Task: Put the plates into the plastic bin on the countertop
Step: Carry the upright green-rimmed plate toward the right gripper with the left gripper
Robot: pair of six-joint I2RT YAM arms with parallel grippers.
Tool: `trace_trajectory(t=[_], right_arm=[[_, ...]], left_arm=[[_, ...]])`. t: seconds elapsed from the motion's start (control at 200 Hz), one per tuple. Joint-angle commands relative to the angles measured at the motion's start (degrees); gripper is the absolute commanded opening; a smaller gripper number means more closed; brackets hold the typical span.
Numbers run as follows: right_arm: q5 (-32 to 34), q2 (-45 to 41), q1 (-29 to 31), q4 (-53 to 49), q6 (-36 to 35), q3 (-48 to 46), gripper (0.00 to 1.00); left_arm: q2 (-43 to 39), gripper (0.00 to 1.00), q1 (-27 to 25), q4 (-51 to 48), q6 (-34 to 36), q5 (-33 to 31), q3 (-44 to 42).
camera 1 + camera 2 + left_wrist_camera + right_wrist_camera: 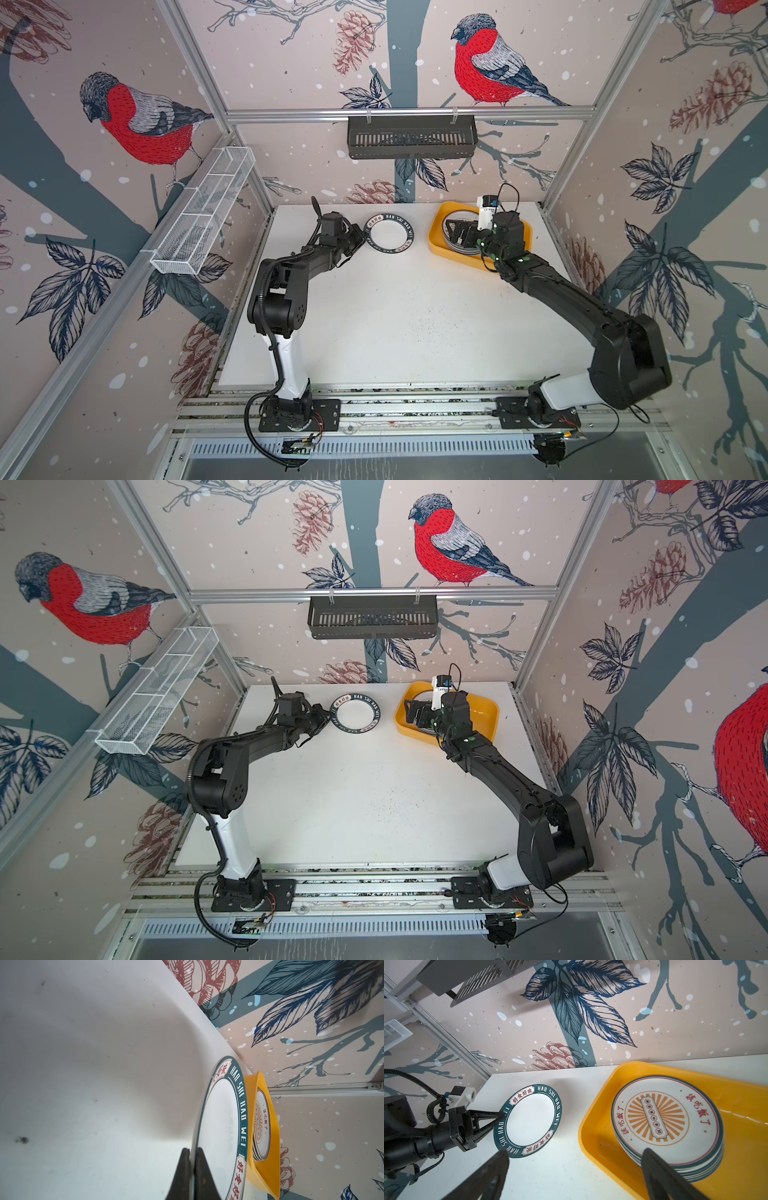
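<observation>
Glossy glazed plate (529, 1120), smooth yellow plastic bin (596, 1147), matt white table (395, 324) flecked with scuffs, brushed aluminium rails (407, 113), wire-mesh rack (203, 212).

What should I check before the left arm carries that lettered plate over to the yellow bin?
1. Grip: left gripper shut on the rim of the lettered plate: ok.
2. Lift: lettered plate clear of the countertop: cannot tell.
3. Path: way into the yellow bin free: not ok, the open right gripper hangs over the stack of plates inside.
4. Room: bare floor in the yellow bin beside the stack of plates: ok.
5. Leftovers: no other plate loose on the countertop in both top views: ok.
</observation>
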Motion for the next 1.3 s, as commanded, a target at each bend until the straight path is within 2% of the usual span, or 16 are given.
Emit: trace_trajectory(t=[0.0,0.355,0.52,0.68,0.861,1.016,1.296], right_arm=[[-2.5,-1.0,-0.8,2.3,2.4,-0.9,1.0],[-6.0,-4.5,-5.4,3.2,5.9,-2.2,1.0],[-12.0,-4.6,-8.0,3.4,9.4,-3.7,1.0],[-17.5,-6.2,-10.3,8.3,13.6,-8.2,1.0],[-22.2,-6.4,-10.9,12.6,15.5,-10.4,1.0],[-25.7,-4.7,-10.4,14.9,17.0,-10.5,0.94],[-25.8,-2.4,-6.5,14.8,16.7,-10.7,0.79]], left_arm=[[-3.8,0.0,-0.2,2.9,1.2,0.9,-2.2],[-14.2,0.0,-4.7,-0.1,4.0,2.4,-7.5],[-18.7,0.0,-7.1,0.3,3.7,2.2,-9.9],[-22.0,0.0,-9.7,-3.4,5.1,1.2,-9.3],[-24.0,0.0,-12.6,-2.8,4.6,0.0,-10.0],[-24.2,0.0,-13.6,-1.2,3.8,-0.2,-10.2],[-24.0,0.0,-13.8,0.0,3.5,0.4,-9.7]])
